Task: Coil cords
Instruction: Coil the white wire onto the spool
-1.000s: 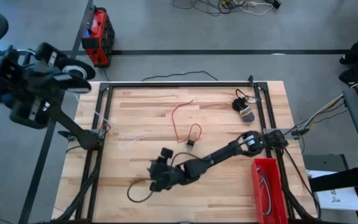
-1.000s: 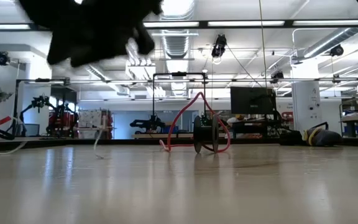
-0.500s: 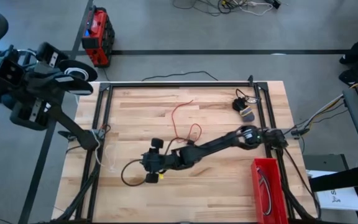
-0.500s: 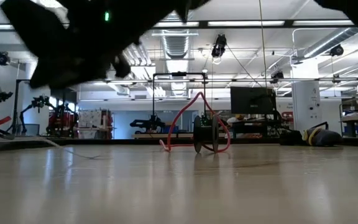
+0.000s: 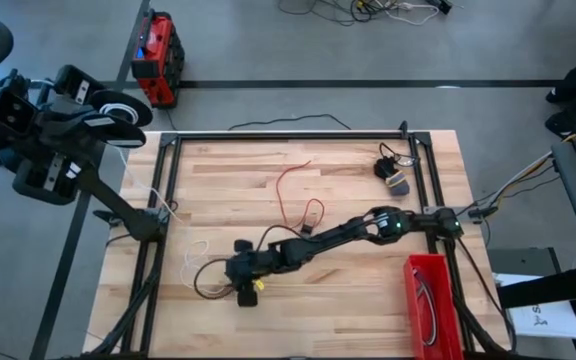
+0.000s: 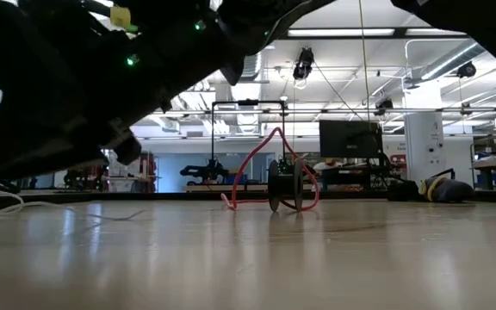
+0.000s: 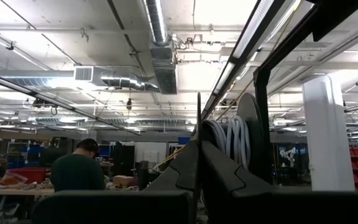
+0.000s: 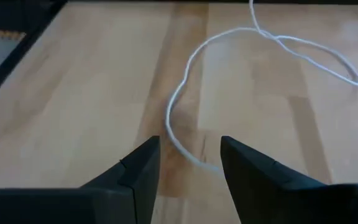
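My left gripper (image 5: pixel 118 108) is raised beyond the table's far left corner, shut, with the white cord (image 7: pixel 229 140) coiled beside its fingers. From there the white cord drops to the table's left edge (image 5: pixel 158 203) and lies in loose loops (image 5: pixel 198 255). My right gripper (image 5: pixel 240 272) is low over the table's left half, open, and a stretch of white cord (image 8: pixel 188 146) lies between its fingers without clearly touching them. A black cord loop (image 5: pixel 208 285) lies beside it. The red cord (image 5: pixel 293 190) with its dark spool (image 6: pixel 282 189) rests mid-table. My left gripper carries several turns of the white cord (image 7: pixel 232 134) wound beside its shut fingers (image 7: pixel 188 174). It is held high, clear of the table, and the cord's free run hangs slack toward the table's left edge. Whether an end is pinched between the fingertips is hidden.
A black metal frame (image 5: pixel 288 135) borders the table. A red bin (image 5: pixel 430 300) stands at the near right, and a dark bundle (image 5: pixel 393 172) lies at the far right. A red toolbox (image 5: pixel 155 55) sits on the floor. A person (image 7: pixel 79 171) shows in the room behind.
My right gripper has gone toward the table's left edge, coming down lower and staying open. The black cord loop has shifted left with it. The white cord's loose part has slid on the table and now lies in loops just left of the gripper.
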